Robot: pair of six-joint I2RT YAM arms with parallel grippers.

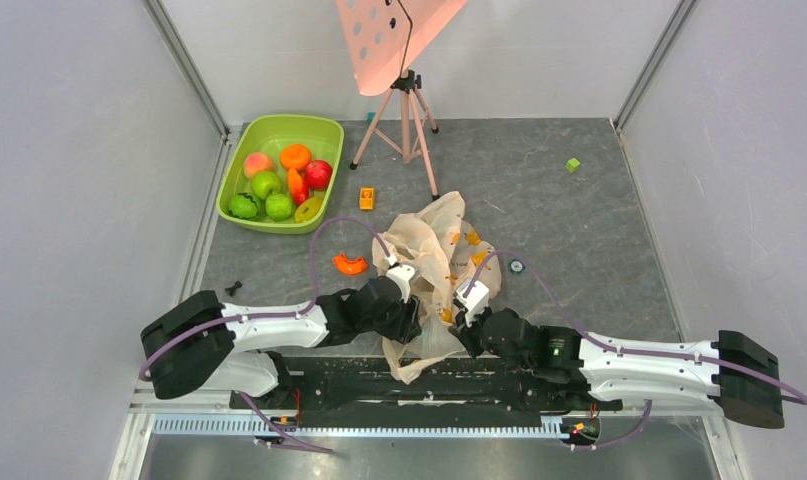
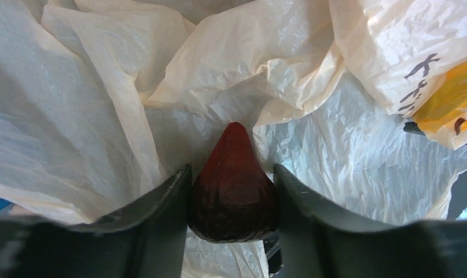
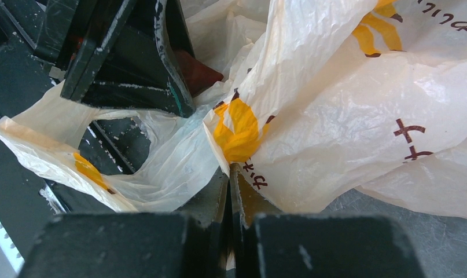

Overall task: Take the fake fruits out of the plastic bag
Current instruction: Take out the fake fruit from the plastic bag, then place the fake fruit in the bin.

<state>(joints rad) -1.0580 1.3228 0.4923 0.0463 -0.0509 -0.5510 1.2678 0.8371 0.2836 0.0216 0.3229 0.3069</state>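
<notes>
Left wrist, L pincer [image 2: 232, 175] grips red fruit [image 2: 234, 200], hidden overhead, R pincer [image 3: 230, 174] nips bag [image 3: 346, 127]

a fixed camera looks down from high behind the near edge over the whole table [image 1: 579, 220], while wrist cameras look out along the left gripper [image 2: 231, 174] and right gripper [image 3: 230, 171], each pressed close to the crumpled plastic bag [image 1: 434, 240] that all three views share.
</notes>
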